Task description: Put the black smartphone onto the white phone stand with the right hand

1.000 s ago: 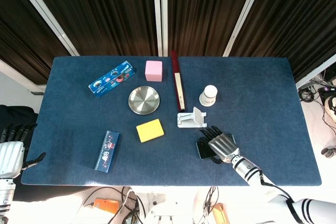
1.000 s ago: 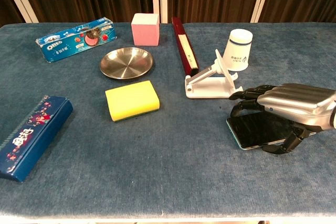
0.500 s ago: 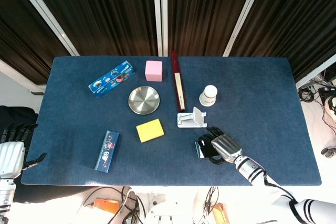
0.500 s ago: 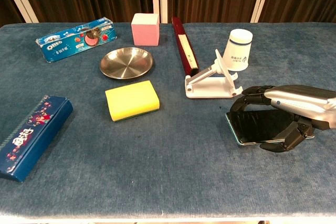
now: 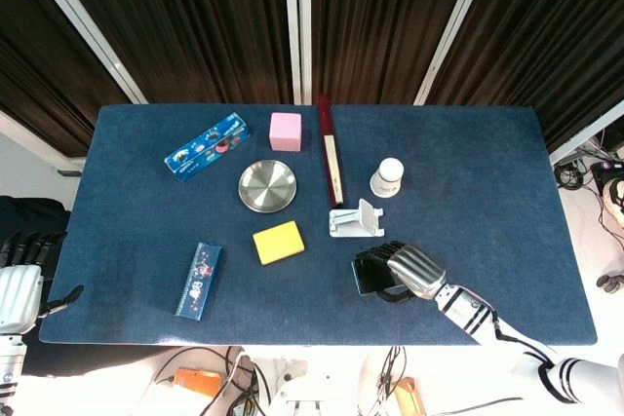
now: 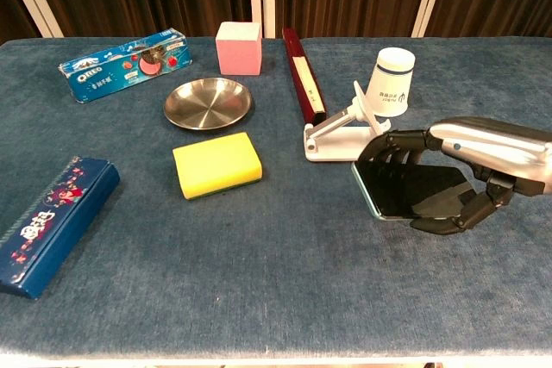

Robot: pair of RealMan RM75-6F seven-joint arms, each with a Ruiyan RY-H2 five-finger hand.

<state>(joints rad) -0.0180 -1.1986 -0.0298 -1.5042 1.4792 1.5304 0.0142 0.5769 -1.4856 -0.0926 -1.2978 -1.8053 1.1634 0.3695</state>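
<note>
Black smartphone (image 6: 405,190) now tilted up, shifted left, gripped by right hand (image 6: 470,165)

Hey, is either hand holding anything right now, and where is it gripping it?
The right hand holds the black smartphone across its long edges, fingers over the far edge. The left hand holds nothing.

Sponge (image 6: 217,164), dish (image 6: 208,102) (steel), cup (image 6: 391,81)
</note>
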